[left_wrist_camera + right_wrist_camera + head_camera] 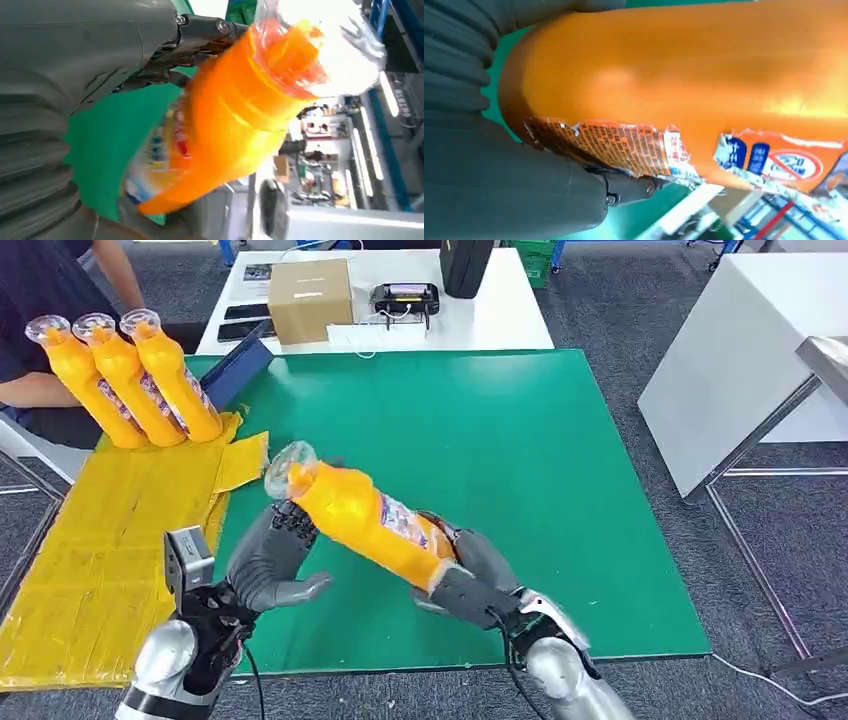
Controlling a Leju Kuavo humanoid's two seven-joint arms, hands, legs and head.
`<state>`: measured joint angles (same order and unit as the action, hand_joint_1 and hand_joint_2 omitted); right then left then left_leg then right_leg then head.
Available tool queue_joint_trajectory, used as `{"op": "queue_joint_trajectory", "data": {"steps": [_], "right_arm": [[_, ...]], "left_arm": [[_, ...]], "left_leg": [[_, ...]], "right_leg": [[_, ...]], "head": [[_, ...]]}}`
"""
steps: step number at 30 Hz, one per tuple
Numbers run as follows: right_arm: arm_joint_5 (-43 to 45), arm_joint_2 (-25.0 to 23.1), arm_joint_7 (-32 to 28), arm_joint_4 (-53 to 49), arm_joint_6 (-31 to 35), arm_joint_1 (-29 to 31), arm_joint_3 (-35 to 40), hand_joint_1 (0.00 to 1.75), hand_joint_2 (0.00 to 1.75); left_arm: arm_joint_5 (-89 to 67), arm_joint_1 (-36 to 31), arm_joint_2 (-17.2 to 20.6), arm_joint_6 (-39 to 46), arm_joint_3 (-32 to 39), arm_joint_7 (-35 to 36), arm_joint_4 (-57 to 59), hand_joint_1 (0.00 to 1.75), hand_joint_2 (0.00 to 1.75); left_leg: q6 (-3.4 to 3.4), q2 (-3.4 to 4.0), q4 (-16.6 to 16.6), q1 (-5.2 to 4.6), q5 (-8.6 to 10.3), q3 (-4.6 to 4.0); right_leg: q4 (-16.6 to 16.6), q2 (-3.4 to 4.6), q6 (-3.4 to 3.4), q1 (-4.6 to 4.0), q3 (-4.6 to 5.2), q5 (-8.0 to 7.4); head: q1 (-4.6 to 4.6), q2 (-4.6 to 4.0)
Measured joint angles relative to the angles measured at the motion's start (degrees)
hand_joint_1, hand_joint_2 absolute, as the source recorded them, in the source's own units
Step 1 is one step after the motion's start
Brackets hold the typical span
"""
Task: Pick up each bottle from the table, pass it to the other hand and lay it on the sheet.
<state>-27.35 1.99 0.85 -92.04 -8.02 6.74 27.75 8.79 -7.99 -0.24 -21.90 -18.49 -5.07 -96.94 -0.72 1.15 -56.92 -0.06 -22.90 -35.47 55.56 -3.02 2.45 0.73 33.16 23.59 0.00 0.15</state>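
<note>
Over green mat [520, 440], right hand [470, 575] grips bottle [365, 515] base (tilted), open left hand [275, 560] touching its neck

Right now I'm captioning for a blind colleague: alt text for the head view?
The right hand holds an orange bottle above a green mat; the left hand reaches its neck. Three bottles stand on a yellow sheet.

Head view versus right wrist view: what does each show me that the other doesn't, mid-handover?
Only the head view: three orange bottles standing on the yellow sheet, the left robot hand at the held bottle's neck, and the cardboard box behind.

Only the right wrist view: the torn label up close.

Both: the held orange bottle, the right robot hand gripping its base, and the green mat.
</note>
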Motion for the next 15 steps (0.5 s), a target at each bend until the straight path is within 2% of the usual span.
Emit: {"op": "queue_joint_trajectory", "data": {"steps": [3,15], "right_arm": [[-3.07,0.35,0.42,0.09,0.46,1.39,3.16,1.75,1.75],[-5.19,2.01,0.74,1.07,0.15,5.41,11.59,1.75,1.75]], "left_arm": [[4.37,-0.02,-0.04,-0.72,-0.13,1.42,0.48,0.00,1.75],[8.70,-0.05,-0.07,-1.51,-0.52,2.69,2.36,0.00,1.75]], "left_leg": [[0.00,0.00,0.00,0.00,0.00,0.00],[0.00,0.00,0.00,-0.01,0.00,-0.03]], "right_leg": [[0.00,0.01,0.00,0.00,0.02,0.00],[0.00,0.00,0.00,0.01,0.03,0.00]], "head": [[0.02,0.00],[0.02,0.00]]}}
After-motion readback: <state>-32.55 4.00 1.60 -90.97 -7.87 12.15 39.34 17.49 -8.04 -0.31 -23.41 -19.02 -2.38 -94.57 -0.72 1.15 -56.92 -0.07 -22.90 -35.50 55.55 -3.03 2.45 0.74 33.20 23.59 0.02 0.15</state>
